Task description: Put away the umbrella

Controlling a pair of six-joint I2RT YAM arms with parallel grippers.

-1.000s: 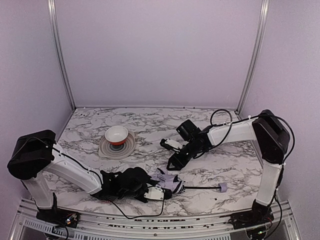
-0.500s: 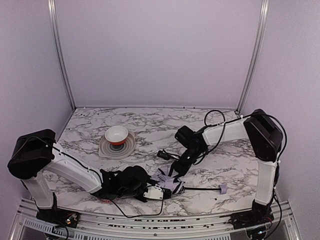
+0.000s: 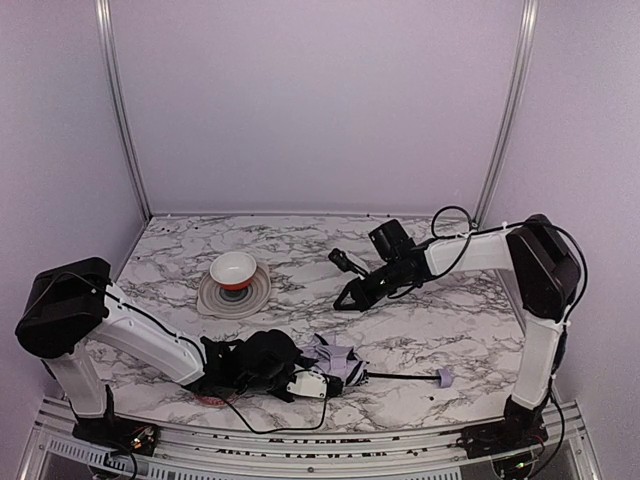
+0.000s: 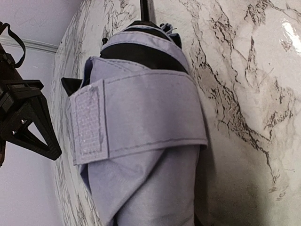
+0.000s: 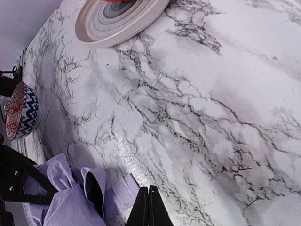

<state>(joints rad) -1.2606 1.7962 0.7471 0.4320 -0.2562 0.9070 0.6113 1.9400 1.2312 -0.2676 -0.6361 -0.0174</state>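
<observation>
The umbrella lies near the table's front edge as a crumpled pale lavender bundle. Its thin black shaft runs right to a small lavender knob. My left gripper lies low on the table, shut on the bundle's left end. In the left wrist view the umbrella fills the frame, with its closing strap wrapped across the fabric and my fingers hidden. My right gripper hangs shut and empty behind the umbrella, apart from it. Below its tips the lavender fabric shows.
A grey plate with a white and red bowl on it stands at the left middle. A red and blue patterned bowl sits at the front edge by the left arm. Purple walls enclose the table.
My right gripper has shut. It dipped toward the umbrella's fabric, then drew back up and away with nothing in it. The left arm and the umbrella stayed put.
</observation>
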